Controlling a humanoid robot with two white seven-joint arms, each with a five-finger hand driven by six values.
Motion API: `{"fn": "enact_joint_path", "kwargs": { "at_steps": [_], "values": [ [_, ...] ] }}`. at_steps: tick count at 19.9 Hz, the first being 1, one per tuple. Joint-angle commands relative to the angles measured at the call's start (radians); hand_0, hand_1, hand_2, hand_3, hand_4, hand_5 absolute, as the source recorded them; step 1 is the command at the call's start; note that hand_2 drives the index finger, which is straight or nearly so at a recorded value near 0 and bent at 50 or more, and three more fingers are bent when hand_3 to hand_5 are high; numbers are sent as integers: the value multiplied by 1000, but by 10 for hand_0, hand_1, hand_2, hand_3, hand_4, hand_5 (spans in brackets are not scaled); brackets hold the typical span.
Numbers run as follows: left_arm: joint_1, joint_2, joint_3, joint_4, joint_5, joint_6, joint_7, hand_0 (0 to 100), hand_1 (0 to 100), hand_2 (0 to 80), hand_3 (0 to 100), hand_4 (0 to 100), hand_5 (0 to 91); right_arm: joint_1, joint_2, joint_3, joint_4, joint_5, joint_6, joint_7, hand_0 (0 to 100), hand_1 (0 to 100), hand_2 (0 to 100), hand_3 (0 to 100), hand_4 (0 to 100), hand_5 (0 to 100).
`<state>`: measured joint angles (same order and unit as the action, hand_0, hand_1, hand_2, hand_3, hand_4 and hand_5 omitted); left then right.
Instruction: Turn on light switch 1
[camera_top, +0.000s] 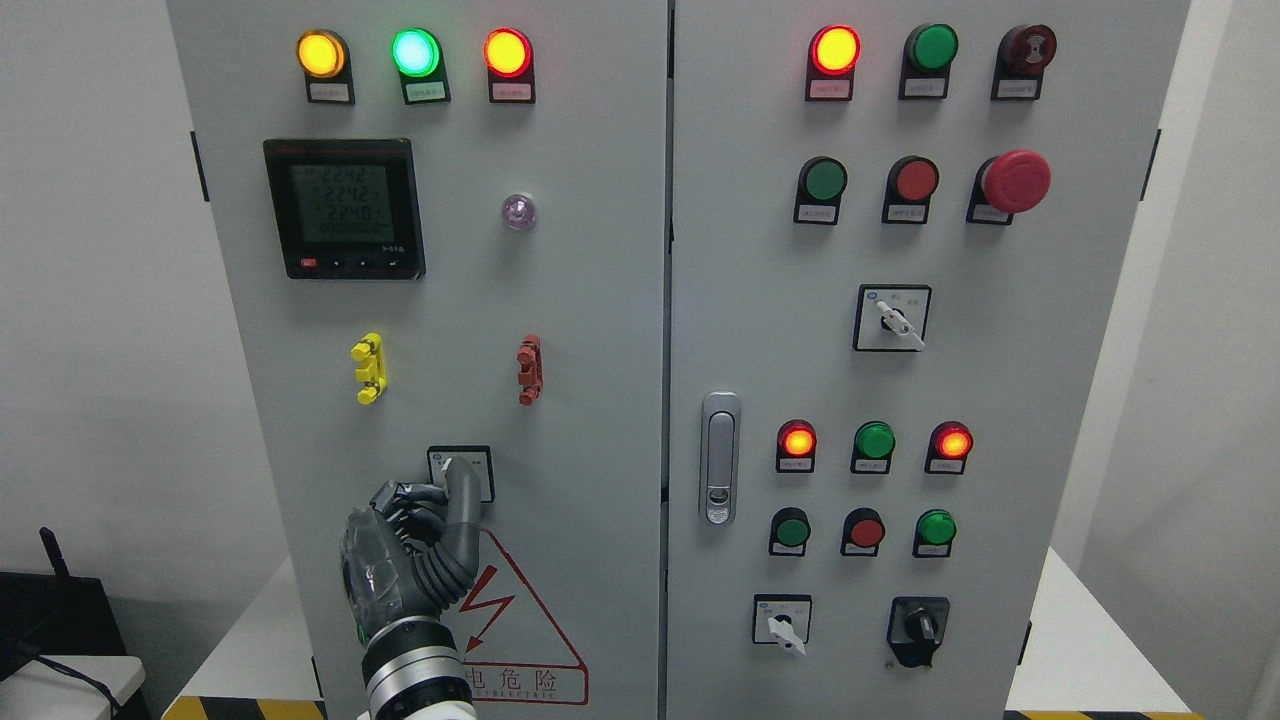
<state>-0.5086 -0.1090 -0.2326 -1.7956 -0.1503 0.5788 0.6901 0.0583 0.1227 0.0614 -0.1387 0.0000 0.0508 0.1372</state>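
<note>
Low on the left cabinet door sits a small black-framed rotary switch (476, 466) with a white face. My left hand (432, 512) rises from the bottom edge in front of that door. One long finger stretches up and lies against the switch, covering most of its knob. The remaining fingers (398, 505) are curled beside it and hold nothing. I cannot tell which way the knob points. My right hand is out of view.
Above the switch are a yellow clip (369, 367), a red clip (529, 369), a digital meter (344, 208) and three lit lamps (415, 52). The right door carries a handle (720, 457), several lamps and buttons, a red emergency stop (1016, 181) and more rotary switches (781, 621).
</note>
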Motion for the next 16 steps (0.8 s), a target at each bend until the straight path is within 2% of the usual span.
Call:
{"fn": "enact_joint_path", "kwargs": {
  "at_steps": [1,10,16],
  "values": [
    [-2,0,1,1,0,-1,-1,504,413,631,933,897,898,0,0,0,1,-18,0,-1,120,389,0,0,0,0],
    [-2,0,1,1,3,1,-7,580,376,648,941,902,898,0,0,0,1,-18,0,-1,120,389,0,0,0,0],
    [-1,0,-1,2,11,-1,-9,639,265,656,945,903,899,0,0,0,1,-18,0,-1,120,389,0,0,0,0]
  ]
}}
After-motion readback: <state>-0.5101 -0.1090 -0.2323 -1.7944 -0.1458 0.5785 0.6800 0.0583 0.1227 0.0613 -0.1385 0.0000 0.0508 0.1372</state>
